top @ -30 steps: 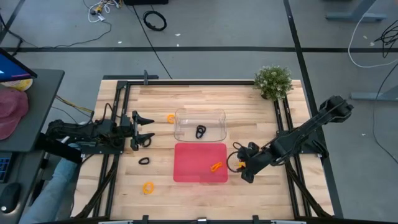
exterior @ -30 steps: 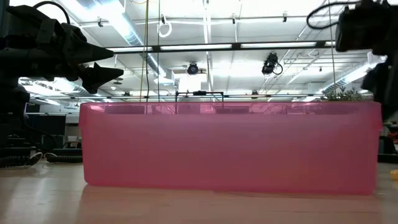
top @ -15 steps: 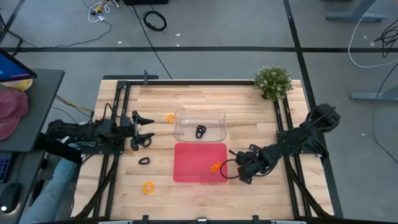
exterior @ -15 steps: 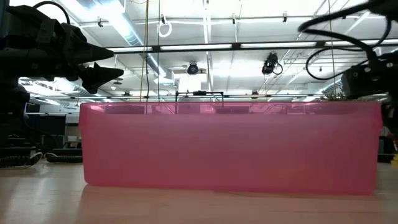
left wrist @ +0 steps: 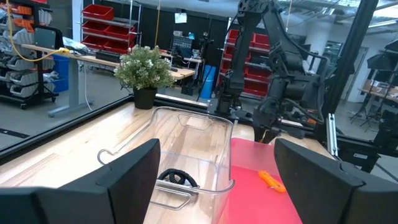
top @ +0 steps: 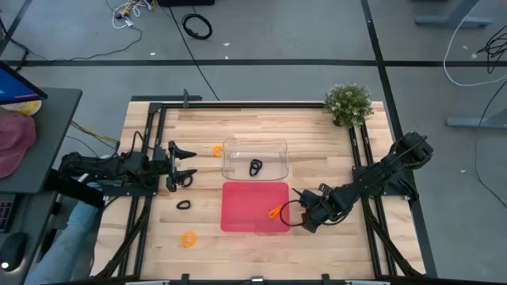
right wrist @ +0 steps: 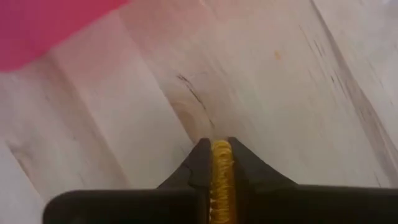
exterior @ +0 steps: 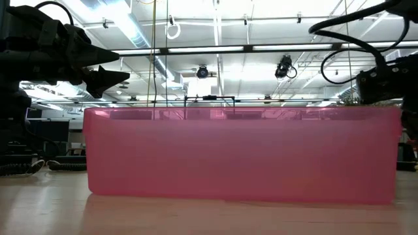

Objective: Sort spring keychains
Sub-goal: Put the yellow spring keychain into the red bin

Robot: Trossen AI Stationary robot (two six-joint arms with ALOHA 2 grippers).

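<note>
Right gripper (right wrist: 221,163) pinches orange keychain (right wrist: 221,177); most of coil hidden.

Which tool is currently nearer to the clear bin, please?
Left. The left tool hangs just beside the clear bin; the right tool sits farther off, past the red tray.

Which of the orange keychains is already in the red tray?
The orange keychain at the red tray's right end. Two others lie on bare wood, one by the clear bin, one near the front edge.
</note>
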